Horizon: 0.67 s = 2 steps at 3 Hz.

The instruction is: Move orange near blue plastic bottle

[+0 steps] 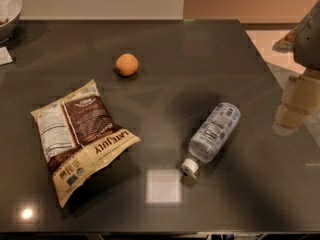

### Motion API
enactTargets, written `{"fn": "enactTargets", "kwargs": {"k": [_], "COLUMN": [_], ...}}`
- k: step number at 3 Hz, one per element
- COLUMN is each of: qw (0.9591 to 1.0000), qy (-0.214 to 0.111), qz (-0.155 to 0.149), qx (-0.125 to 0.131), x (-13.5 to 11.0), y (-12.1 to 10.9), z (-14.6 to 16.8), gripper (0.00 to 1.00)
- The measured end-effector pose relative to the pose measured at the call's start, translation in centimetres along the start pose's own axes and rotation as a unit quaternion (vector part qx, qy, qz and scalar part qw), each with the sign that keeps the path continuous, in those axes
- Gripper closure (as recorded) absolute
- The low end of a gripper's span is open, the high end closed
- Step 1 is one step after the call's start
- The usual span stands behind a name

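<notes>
The orange (126, 64) sits on the dark table, slightly left of centre. The blue plastic bottle (212, 134) lies on its side right of centre, with its white cap (190, 167) pointing toward the front. My gripper (291, 118) hangs at the right edge of the view, above the table's right side. It is to the right of the bottle and far from the orange, and it holds nothing that I can see.
A tan-and-brown snack bag (80, 136) lies flat at the left, in front of the orange. A grey bowl (7, 11) stands at the far left corner, with a white card (4, 55) beside it. The table's right edge (280, 91) runs diagonally past the gripper.
</notes>
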State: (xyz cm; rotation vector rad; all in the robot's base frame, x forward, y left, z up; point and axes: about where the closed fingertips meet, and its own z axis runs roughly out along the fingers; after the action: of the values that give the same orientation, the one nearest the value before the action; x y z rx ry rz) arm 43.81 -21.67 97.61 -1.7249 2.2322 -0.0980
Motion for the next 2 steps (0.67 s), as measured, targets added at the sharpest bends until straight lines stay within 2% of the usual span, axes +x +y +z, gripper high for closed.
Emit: {"fn": "enactTargets", "kwargs": {"k": [1, 2], "qw": [1.0000, 1.0000], "qy": [0.000, -0.005], "qz": [0.000, 0.005], "qx": [0.000, -0.005], "x": [0.00, -0.29], "y": [0.00, -1.00], "z": [0.00, 0.19], "gripper": [0.00, 0.00]}}
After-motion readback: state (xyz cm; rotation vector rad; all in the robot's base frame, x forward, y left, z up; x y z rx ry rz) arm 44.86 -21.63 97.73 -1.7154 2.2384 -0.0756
